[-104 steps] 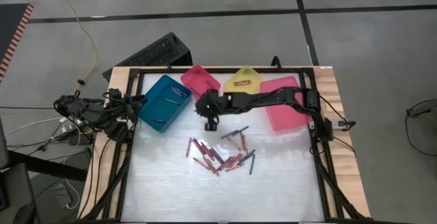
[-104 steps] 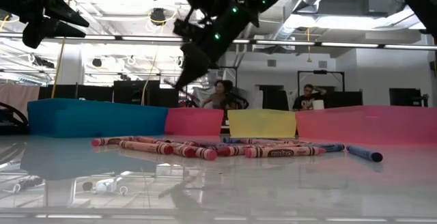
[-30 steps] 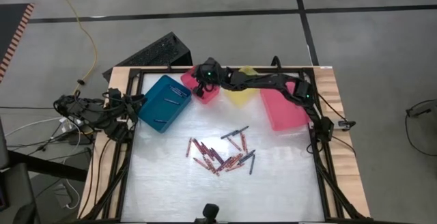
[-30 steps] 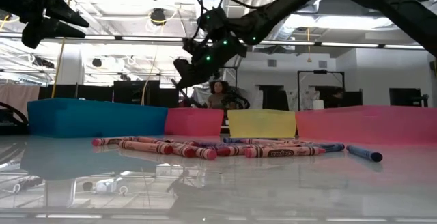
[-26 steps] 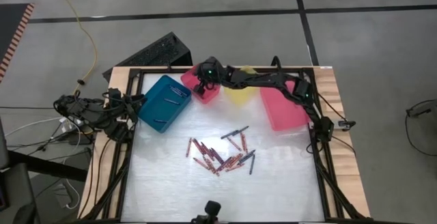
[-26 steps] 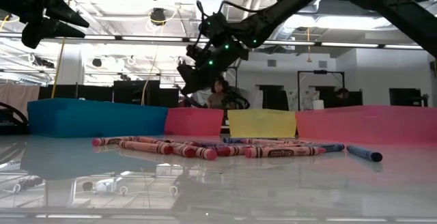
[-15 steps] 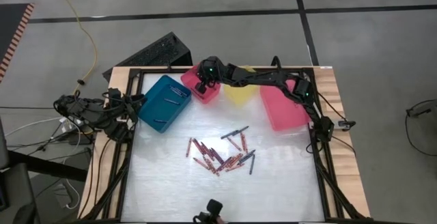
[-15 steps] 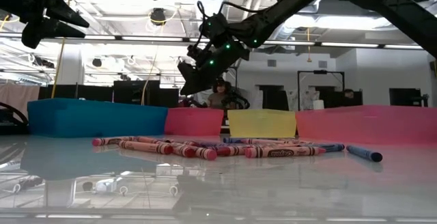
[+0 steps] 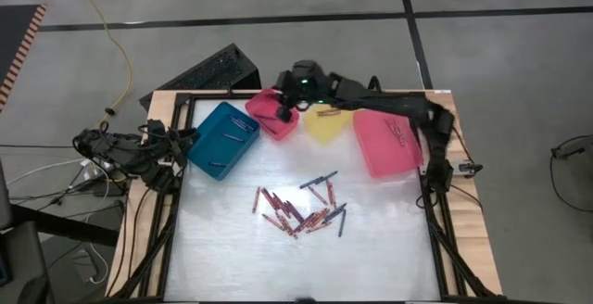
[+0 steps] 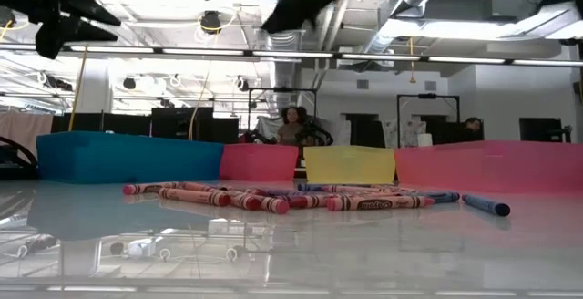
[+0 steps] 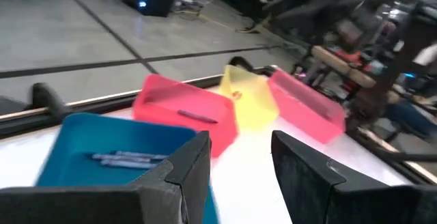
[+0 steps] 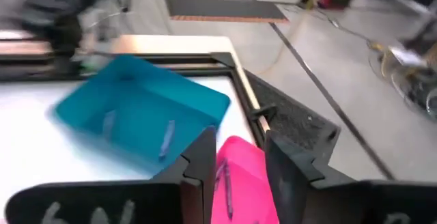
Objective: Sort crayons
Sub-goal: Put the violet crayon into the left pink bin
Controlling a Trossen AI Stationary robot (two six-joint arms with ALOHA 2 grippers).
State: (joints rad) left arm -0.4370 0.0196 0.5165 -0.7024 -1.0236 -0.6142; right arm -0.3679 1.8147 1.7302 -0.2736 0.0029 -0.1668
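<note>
The crayons [image 9: 301,209] lie in a loose heap of red and dark sticks on the white tabletop, also seen in the low view [image 10: 301,199]. My right gripper [image 9: 285,107] hangs open high over the small pink bin [image 9: 271,114], with nothing between its fingers [image 12: 202,161]. In the low view it shows at the top [image 10: 290,9], well above the bins. A dark crayon [image 11: 194,117] lies in that small pink bin [image 11: 184,111]. My left gripper [image 11: 239,173] waits open at the table's left edge [image 9: 120,146], holding nothing.
Along the far edge stand a teal bin [image 9: 222,137] with a few crayons, a yellow bin [image 9: 329,119] and a large pink bin [image 9: 387,142] with crayons in it. A black frame [image 9: 176,211] rims the table. People sit in the room behind [image 10: 293,128].
My right gripper has risen steeply from just over the small pink bin and drawn a little toward the far edge. The crayon heap and the bins have kept their places.
</note>
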